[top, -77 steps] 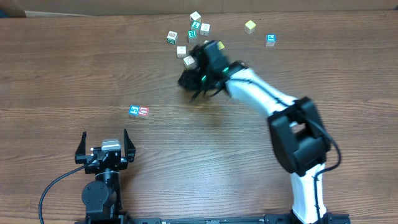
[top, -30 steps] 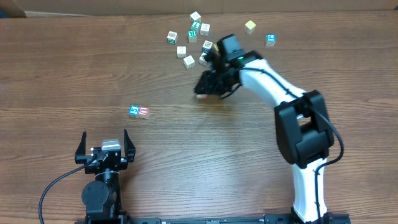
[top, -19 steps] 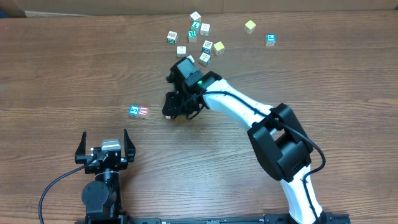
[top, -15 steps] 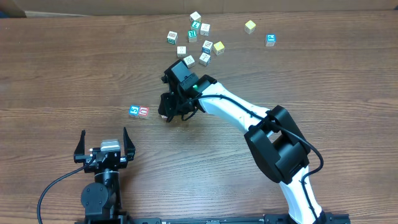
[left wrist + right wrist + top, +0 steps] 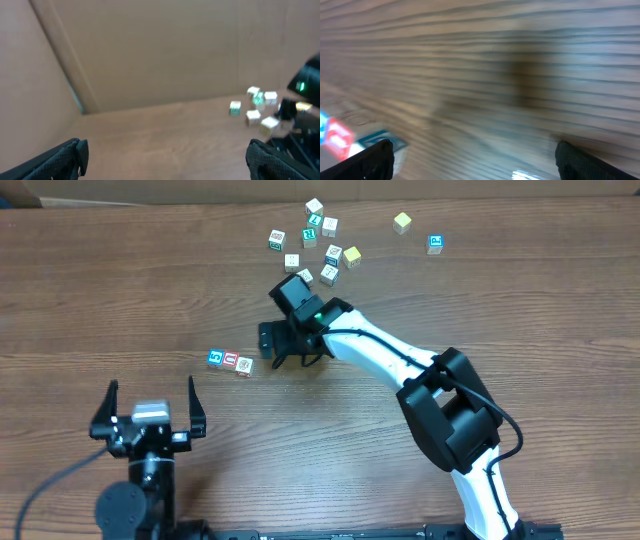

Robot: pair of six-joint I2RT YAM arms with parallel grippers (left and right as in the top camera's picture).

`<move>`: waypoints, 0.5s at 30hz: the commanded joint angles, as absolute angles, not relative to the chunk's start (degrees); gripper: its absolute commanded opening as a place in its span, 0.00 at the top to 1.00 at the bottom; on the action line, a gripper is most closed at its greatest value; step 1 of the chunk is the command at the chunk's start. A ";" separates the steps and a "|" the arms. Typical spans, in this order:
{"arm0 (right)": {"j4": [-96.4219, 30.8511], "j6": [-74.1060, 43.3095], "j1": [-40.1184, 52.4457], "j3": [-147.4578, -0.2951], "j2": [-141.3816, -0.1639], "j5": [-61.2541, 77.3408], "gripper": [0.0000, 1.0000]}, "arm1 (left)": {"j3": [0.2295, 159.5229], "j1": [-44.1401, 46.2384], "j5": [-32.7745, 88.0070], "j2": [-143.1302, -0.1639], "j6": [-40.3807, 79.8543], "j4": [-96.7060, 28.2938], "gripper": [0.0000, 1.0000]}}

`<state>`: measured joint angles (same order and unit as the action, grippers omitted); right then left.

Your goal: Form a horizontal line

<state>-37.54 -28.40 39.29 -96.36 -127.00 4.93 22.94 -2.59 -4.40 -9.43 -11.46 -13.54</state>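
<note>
You have a short row on the table (image 5: 90, 290), and the red block (image 5: 230, 359) is its middle piece. The blue block (image 5: 215, 358) touches it on the side away from the right arm. The tan block (image 5: 245, 365) sits against its other side, a shade nearer the robot's base than the red block, so the row bends a little there. Your right gripper (image 5: 272, 346) hangs just beyond the tan block, on the far side from the red block. Its jaws are spread wide and nothing is held between them. The right wrist view confirms the gap, with bare wood between the fingers, though it is smeared. The coloured shapes at its lower left corner are probably the red block and a neighbour. The loose blocks (image 5: 308, 237) lie scattered well past the red block toward the table's far edge, beyond the right gripper. Your left gripper (image 5: 150, 390) sits nearer the base than the red block, off to the blue block's side. Its jaws are released too, gripping nothing, and its wrist camera looks across the table toward the loose blocks.
</note>
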 commanded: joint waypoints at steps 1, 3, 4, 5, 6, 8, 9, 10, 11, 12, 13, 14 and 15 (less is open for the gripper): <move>-40.38 -31.20 34.15 -96.51 -120.92 1.37 0.00 | 34.33 -2.22 3.64 -23.24 -10.02 -13.61 0.00; -42.96 -33.54 30.89 -96.51 -119.85 1.61 0.00 | 39.53 -2.22 5.85 -30.13 -10.02 -14.37 0.00; -44.80 -33.93 28.16 -96.51 -119.28 3.25 0.00 | 46.65 -2.22 7.73 -38.72 -10.02 -16.73 0.00; -45.65 -33.93 26.96 -96.51 -119.13 4.34 0.00 | 50.06 -2.22 8.64 -42.61 -10.04 -18.11 0.00; -47.37 -33.91 24.58 -96.51 -118.96 6.44 0.00 | 56.38 -2.22 10.48 -49.17 -10.04 -21.15 0.00; -49.63 -33.91 21.76 -96.51 -118.93 8.51 0.00 | 64.77 -2.22 14.00 -57.19 -10.07 -25.85 0.00; -50.68 -33.91 20.29 -96.51 -118.93 9.17 0.00 | 69.65 -2.22 16.99 -61.60 -10.09 -28.36 0.00; -51.70 -33.91 18.79 -96.51 -118.93 9.69 0.00 | 75.07 -2.22 21.34 -66.43 -10.07 -31.27 0.00; -52.69 -33.89 17.28 -96.51 -118.93 10.31 0.00 | 79.11 -2.22 24.97 -70.19 -10.04 -33.15 0.00; -53.25 -33.89 16.32 -96.51 -118.93 10.63 0.00 | 81.34 -2.22 27.16 -72.34 -10.07 -34.24 0.01; -54.00 -33.89 14.90 -96.51 -118.93 10.85 0.00 | 85.58 -2.22 32.10 -77.23 -10.02 -35.83 0.01; -54.72 -33.89 13.50 -96.51 -118.93 10.83 0.00 | 87.53 -2.22 36.71 -80.66 -10.02 -35.99 0.00; -55.16 -33.89 12.64 -96.51 -118.93 10.83 0.00 | 88.38 -2.20 41.60 -83.40 -10.04 -35.35 0.00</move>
<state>-54.30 -33.45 14.85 -96.33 -120.66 8.99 82.52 -2.61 22.41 -75.26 -10.63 -34.87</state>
